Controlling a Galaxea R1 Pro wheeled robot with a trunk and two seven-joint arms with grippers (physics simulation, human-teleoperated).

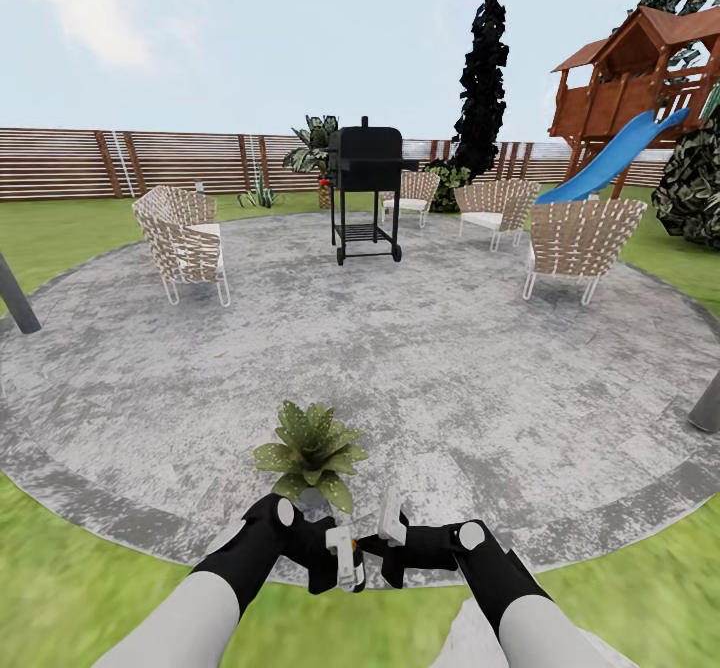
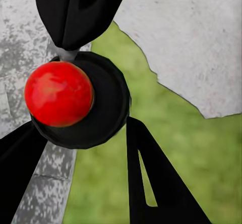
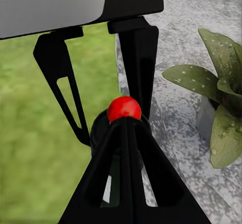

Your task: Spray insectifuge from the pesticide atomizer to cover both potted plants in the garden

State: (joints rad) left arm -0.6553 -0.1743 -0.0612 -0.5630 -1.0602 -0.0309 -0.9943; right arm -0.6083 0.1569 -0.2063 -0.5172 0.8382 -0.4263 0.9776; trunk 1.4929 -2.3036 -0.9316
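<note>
I stand at the near rim of the garden's round grey patio. One potted plant, a speckled green rosette in a small grey pot, sits just beyond my hands. A second small spiky plant stands far off by the fence. My right gripper is shut on the pesticide atomizer, seen end-on as a dark round body with a red ball. My left gripper is open, its fingers straddling the atomizer; whether they touch it is unclear.
A black grill stands mid-patio, ringed by several woven chairs. Grey posts lean at the left and right edges. A wooden playhouse with a blue slide is at the back right. Lawn surrounds the paving.
</note>
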